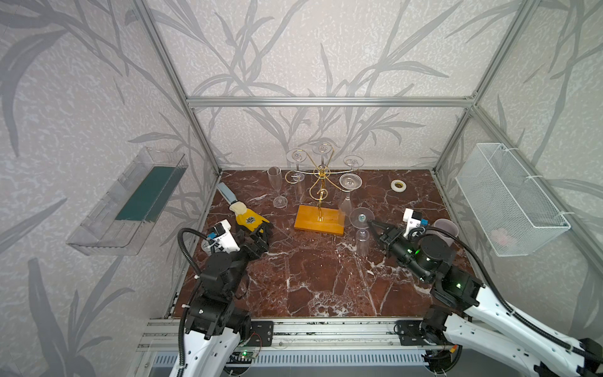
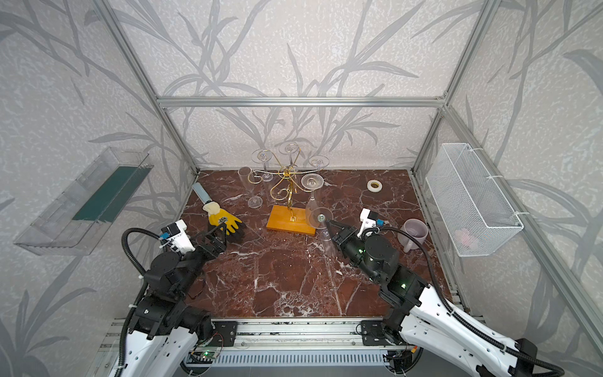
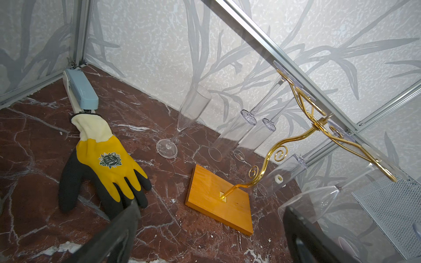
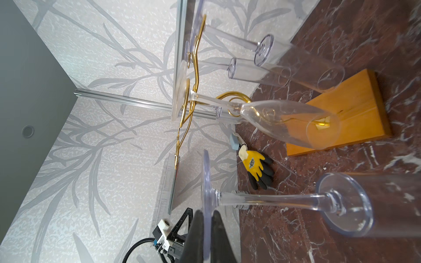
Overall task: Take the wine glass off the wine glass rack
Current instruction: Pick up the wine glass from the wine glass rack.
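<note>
Currently the wine glass (image 1: 362, 232) is off the rack (image 1: 310, 218): it hangs upside down just beside the right end of the wooden base, apart from the gold arms. The right fingers (image 1: 372, 224) are closed tight on nothing more than the thin rim of its round foot, as the right wrist view shows. That hold is the main worry, I judge. The foot is smooth and clear, only its edge is pinched, and the stem and long bowl hang below like a lever. A quick swing or a jolt of the arm could make the glass pivot between the fingers or slide out and drop onto the marble bench (image 1: 326, 277). A 2nd risk is the neighbour (image 1: 350, 181), 1 of the 4 glasses left hanging: it is close to the held one, and a sideways move toward the rack could knock it or rock the whole stand. Setting down is tricky too. I cannot tell how near the bowl's rim is to the bench, and letting go while the glass tilts would tip it over, perhaps toward the mug (image 1: 445, 227). The left fingers (image 1: 258, 235) stand wide and empty above the yellow glove (image 1: 248, 218), well apart from the glass, so they offer no support.
</note>
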Tool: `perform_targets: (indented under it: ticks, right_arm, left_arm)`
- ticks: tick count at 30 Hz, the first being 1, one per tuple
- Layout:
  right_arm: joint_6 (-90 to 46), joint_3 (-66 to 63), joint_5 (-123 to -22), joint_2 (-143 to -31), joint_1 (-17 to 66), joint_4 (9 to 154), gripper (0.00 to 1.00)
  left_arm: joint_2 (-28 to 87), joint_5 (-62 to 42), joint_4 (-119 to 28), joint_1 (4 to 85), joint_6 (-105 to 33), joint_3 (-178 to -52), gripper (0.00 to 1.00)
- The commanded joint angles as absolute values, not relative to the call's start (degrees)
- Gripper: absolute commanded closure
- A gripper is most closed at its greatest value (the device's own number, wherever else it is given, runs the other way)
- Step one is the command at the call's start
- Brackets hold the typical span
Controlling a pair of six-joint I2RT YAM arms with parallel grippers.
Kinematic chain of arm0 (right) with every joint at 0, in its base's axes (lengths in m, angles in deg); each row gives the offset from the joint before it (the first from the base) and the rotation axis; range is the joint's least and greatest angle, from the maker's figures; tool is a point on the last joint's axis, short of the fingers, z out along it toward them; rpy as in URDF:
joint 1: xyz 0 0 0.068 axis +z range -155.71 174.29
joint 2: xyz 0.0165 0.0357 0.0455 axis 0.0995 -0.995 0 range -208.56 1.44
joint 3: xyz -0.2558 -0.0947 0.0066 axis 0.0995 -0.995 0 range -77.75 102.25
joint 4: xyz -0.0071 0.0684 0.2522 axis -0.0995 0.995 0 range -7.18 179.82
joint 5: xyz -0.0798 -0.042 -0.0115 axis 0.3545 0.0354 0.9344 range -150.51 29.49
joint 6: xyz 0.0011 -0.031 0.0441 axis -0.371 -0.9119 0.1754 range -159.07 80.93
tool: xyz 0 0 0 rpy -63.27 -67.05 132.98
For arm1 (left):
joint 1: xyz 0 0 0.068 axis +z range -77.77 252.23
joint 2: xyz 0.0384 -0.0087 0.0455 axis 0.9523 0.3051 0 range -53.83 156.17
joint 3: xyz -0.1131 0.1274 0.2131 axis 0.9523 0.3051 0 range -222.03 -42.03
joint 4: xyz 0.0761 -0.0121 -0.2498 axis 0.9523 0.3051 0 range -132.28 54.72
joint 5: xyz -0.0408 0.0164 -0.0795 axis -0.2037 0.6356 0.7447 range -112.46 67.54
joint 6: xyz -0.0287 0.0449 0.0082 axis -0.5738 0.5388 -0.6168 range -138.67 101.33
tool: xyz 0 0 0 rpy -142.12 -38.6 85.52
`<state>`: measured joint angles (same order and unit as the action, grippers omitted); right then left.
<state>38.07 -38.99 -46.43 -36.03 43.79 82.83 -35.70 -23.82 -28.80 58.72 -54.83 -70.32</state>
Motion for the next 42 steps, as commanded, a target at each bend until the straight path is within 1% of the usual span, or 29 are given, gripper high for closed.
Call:
perform_targets:
  ticks: [1, 5, 9, 14, 18, 22, 26, 31, 37, 42]
  right_arm:
    - [28.12, -37.23, -39.11, -30.79, 43.61, 90.70, 1.00]
    - [14.12, -33.01, -35.28, -27.89, 42.29, 95.95, 1.00]
    - [-6.50, -27.59, -35.77, -29.17, 41.75, 95.65, 1.00]
    - [-30.93, -19.95, -43.78, -34.54, 41.75, 93.57, 1.00]
    - [-48.97, -14.47, -52.96, -40.05, 41.75, 95.03, 1.00]
    - [-63.57, -11.50, -61.09, -45.15, 42.05, 98.28, 1.00]
    - [-74.80, -12.75, -64.74, -47.81, 43.74, 97.74, 1.00]
    - [-86.04, -17.10, -65.20, -49.14, 47.96, 93.71, 1.00]
    - [-99.01, -20.59, -59.98, -50.47, 55.13, 90.10, 1.00]
    - [-104.18, -22.77, -57.40, -50.96, 57.82, 85.46, 1.00]
  left_arm:
    - [-35.55, -25.56, -28.20, 58.55, -56.83, -72.85, 0.01]
    - [-34.27, -25.24, -28.99, 58.53, -56.65, -75.66, 0.01]
    - [-30.36, -22.43, -29.03, 58.57, -52.49, -81.61, 0.01]
    - [-23.08, -14.48, -28.85, 58.53, -46.64, -90.98, 0.01]
    - [-17.40, -3.58, -30.92, 58.52, -43.51, -98.24, 0.01]
    - [-11.03, 7.85, -30.78, 58.52, -44.60, -105.79, 0.02]
    - [-5.54, 18.11, -32.07, 58.52, -48.02, -109.88, 0.06]
    - [-2.12, 25.00, -37.75, 57.88, -52.68, -107.41, 0.09]
    - [1.64, 32.23, -35.03, 54.32, -50.81, -107.32, 0.13]
    - [3.28, 34.86, -33.99, 50.12, -48.56, -106.89, 0.16]
